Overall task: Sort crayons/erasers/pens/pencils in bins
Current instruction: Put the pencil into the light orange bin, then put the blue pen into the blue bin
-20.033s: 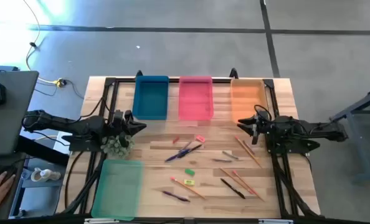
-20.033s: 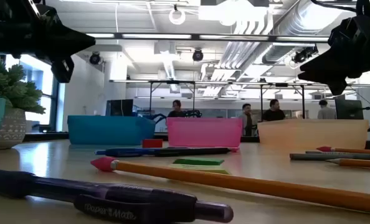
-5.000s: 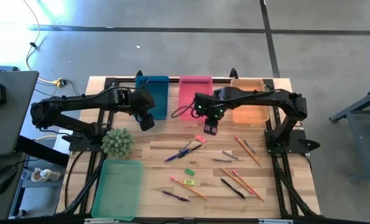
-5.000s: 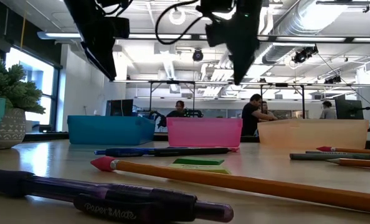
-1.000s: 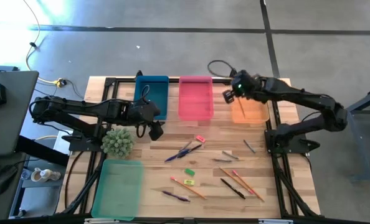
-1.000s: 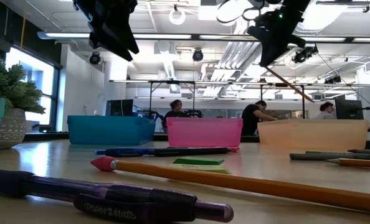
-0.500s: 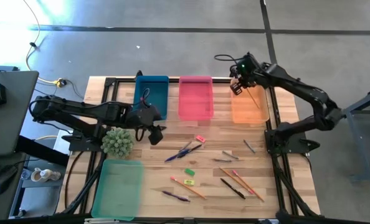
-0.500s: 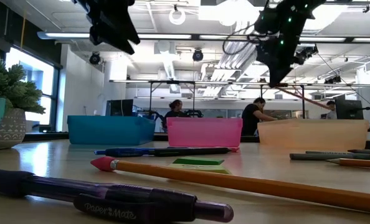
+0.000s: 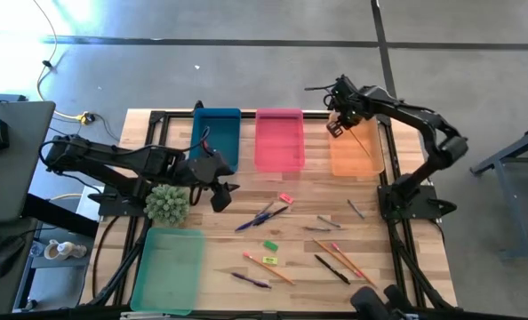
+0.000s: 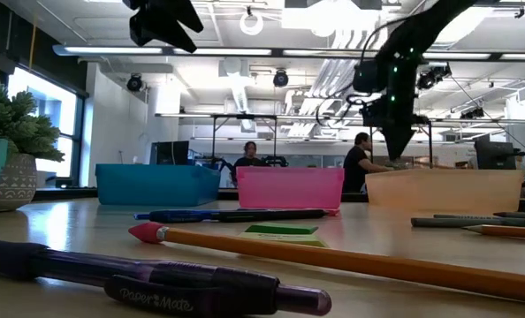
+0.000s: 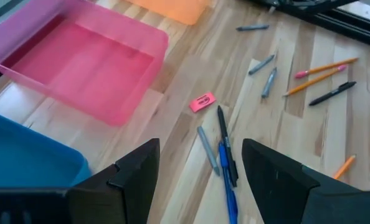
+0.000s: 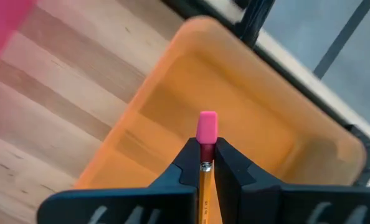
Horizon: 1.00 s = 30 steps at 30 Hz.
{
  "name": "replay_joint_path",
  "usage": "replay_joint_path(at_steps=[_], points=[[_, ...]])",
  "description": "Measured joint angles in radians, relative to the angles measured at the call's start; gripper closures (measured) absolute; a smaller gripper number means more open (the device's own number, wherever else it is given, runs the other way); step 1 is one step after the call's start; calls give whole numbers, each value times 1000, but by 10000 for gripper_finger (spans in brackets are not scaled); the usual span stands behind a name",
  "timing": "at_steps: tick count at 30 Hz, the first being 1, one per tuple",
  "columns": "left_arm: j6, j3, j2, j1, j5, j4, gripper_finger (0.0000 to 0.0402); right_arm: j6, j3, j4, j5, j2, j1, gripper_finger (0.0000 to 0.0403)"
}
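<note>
Right gripper (image 9: 335, 127) at 1 o'clock over the orange bin (image 9: 356, 156), fingers (image 12: 232, 168) pinching a pencil (image 12: 206, 155), pink eraser end up, above the bin interior. Left gripper (image 9: 221, 192) at 9 o'clock, fingers (image 11: 137, 171) spread, empty, above the bench (image 9: 397, 204) between blue bin (image 9: 216, 138) and plant (image 9: 168, 204). Pens (image 9: 262, 214), pink eraser (image 9: 285, 198), loose pencils (image 9: 340, 260) lie mid-bench, 5 o'clock of pink bin (image 9: 278, 139). Mint bin (image 9: 167, 269) at 7 o'clock.

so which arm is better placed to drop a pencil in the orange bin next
The right. The right gripper is already shut on a pencil directly above the orange bin. The left gripper hangs open and empty, across the table near the blue bin.
</note>
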Motion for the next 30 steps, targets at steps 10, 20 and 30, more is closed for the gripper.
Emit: replay_joint_path(at_steps=[10, 20, 30], points=[[-77, 1, 90, -57, 0, -10, 186, -12, 0, 17, -24, 124, -6, 398], [-261, 1, 253, -153, 13, -8, 186, -53, -1, 31, -50, 157, -6, 336], [-374, 0, 404, -219, 37, -5, 186, -70, 77, -39, -52, 157, -6, 261]])
